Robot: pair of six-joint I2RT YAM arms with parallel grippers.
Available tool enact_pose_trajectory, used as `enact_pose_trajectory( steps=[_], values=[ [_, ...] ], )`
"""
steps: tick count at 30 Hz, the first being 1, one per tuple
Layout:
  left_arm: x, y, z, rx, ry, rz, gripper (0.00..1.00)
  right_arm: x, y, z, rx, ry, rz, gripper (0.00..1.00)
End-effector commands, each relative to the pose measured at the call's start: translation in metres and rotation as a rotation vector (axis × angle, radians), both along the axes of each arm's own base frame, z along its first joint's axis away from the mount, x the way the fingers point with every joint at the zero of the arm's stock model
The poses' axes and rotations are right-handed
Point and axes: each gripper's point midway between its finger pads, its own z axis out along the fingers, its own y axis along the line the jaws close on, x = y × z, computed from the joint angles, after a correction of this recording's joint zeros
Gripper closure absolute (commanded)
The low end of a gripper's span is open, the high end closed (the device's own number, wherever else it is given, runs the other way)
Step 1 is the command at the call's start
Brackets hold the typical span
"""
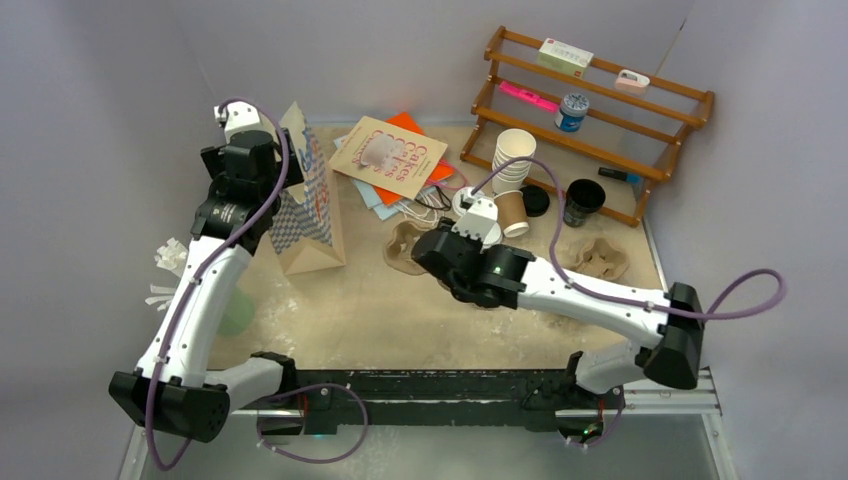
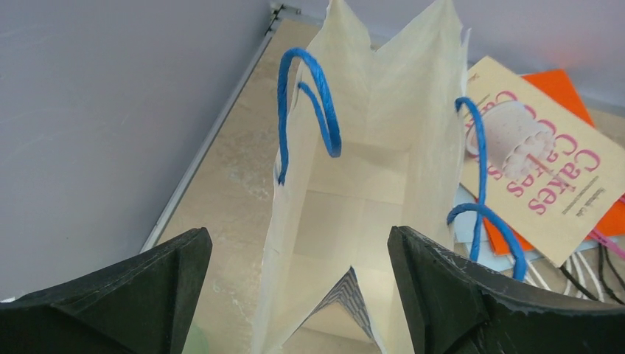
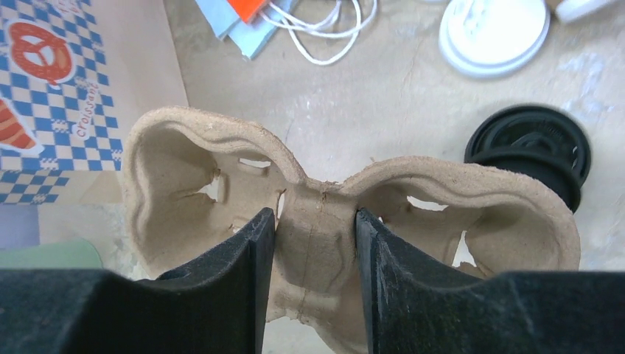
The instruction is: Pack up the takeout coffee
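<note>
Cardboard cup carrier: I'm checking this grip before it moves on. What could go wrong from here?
1. The right gripper grips the cardboard cup carrier only by its narrow centre strip; the pulp may fold or swing.
2. The black lid lies close by one well and could get knocked.
3. The paper bag under the open left gripper has creased-in sides and blue handles over its mouth, which may snag anything lowered in.

The left gripper (image 2: 298,247) hangs far forward, pointing more sideways than down, fingers spread wide. The right gripper (image 3: 315,225), reaching inward, pinches the carrier (image 3: 184,155) at its middle.
</note>
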Motion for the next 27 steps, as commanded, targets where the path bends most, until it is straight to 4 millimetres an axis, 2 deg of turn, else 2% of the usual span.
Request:
enact_pose_trajectory(
  steps=[1, 7, 14, 17, 19, 22, 25, 27],
  values=[
    [-0.007, 0.012, 0.008, -0.01, -0.004, 0.068, 0.02, 0.009, -0.007, 0.037, -0.009, -0.136, 0.124, 0.55],
    [0.004, 0.01, -0.023, -0.039, 0.077, 0.052, 0.04, 0.006, -0.013, 0.066, -0.021, -0.236, 0.253, 0.55],
    [0.01, 0.014, -0.035, -0.039, 0.091, 0.069, 0.14, -0.004, -0.013, 0.091, -0.052, -0.302, 0.394, 0.56],
    [0.016, 0.013, -0.044, -0.033, 0.122, 0.065, 0.22, -0.01, -0.013, 0.099, -0.049, -0.325, 0.453, 0.57],
    [0.02, 0.014, -0.046, -0.025, 0.133, 0.066, 0.31, -0.013, -0.015, 0.107, -0.048, -0.347, 0.479, 0.57],
    [0.025, 0.009, -0.04, 0.005, 0.138, 0.008, 0.59, -0.017, -0.02, 0.121, -0.069, -0.372, 0.512, 0.58],
    [0.029, -0.036, -0.033, 0.018, 0.15, -0.33, 0.87, -0.016, -0.029, 0.133, -0.114, -0.378, 0.514, 0.58],
    [0.022, -0.062, -0.025, -0.022, 0.13, -0.481, 0.96, -0.012, -0.036, 0.142, -0.139, -0.387, 0.498, 0.58]
  ],
)
